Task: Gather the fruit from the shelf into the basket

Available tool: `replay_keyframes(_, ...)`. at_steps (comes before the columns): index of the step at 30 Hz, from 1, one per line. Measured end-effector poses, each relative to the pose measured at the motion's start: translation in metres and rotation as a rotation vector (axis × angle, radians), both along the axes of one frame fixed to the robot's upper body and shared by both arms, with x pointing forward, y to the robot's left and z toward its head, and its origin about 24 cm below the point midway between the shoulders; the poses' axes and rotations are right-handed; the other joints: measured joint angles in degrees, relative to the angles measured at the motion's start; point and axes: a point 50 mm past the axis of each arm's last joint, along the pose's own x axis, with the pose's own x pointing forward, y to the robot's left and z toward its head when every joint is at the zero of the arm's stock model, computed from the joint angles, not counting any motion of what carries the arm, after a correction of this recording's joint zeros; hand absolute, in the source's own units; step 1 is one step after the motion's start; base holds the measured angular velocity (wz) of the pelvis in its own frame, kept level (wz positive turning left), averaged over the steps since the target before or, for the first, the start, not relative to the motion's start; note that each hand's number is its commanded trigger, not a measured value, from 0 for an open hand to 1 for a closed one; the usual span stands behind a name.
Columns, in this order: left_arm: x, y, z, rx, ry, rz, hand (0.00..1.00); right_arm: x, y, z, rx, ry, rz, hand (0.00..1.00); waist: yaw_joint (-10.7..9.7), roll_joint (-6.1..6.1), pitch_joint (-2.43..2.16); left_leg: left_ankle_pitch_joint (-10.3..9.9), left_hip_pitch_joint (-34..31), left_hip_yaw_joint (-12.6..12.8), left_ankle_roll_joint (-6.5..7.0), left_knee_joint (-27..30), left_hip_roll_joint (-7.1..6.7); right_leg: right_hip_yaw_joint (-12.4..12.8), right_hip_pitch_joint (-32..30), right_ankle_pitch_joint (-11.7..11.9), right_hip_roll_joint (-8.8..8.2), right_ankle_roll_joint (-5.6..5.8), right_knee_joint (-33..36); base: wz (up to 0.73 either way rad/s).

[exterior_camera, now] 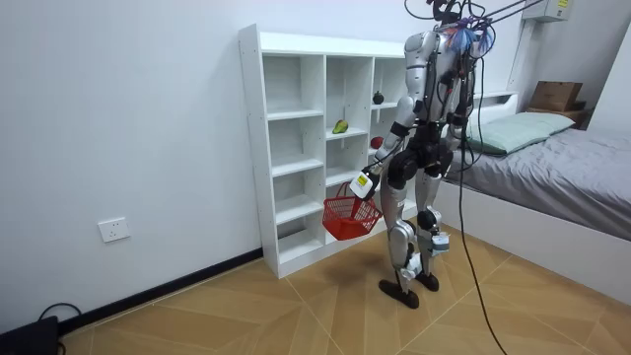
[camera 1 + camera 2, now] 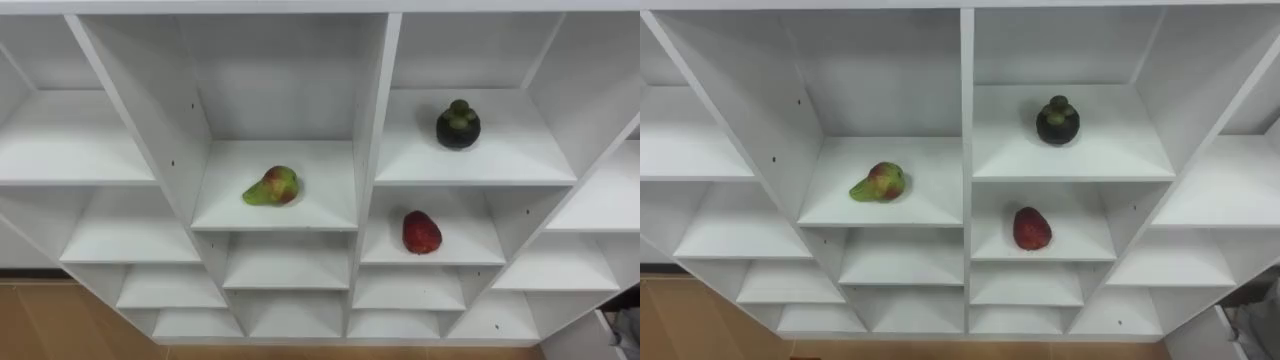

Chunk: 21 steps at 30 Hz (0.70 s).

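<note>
**Basket in my left hand, three fruits still on the shelves**

Left eye view: in the closet (image 2: 368, 120) a green-red pear (image 2: 272, 187) lies at the centre. A dark round fruit (image 2: 458, 125) is at the upper right and a red fruit (image 2: 421, 232) sits below it. Each has free room around it.

Room view: I stand before the closet. My left hand (image 1: 366, 183) hangs low, closed on the handle of the red basket (image 1: 347, 217); the grip is too small to see well.

Silver-white humanoid body, black waist (dark cables).
</note>
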Motion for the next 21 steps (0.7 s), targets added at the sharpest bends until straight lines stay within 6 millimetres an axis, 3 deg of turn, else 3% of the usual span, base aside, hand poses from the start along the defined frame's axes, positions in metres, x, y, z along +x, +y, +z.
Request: replay_keyframes(21,-0.0012,0.0,-0.0003,-0.003,0.008,0.004,1.0,-0.0008,-0.0001,0.0,0.014,-0.01,-0.061,0.0,0.04,0.11,-0.03,-0.01,0.56,-0.05,0.01,-0.02,-0.04,0.2,0.54,-0.01,0.01,0.0,-0.05,0.0)
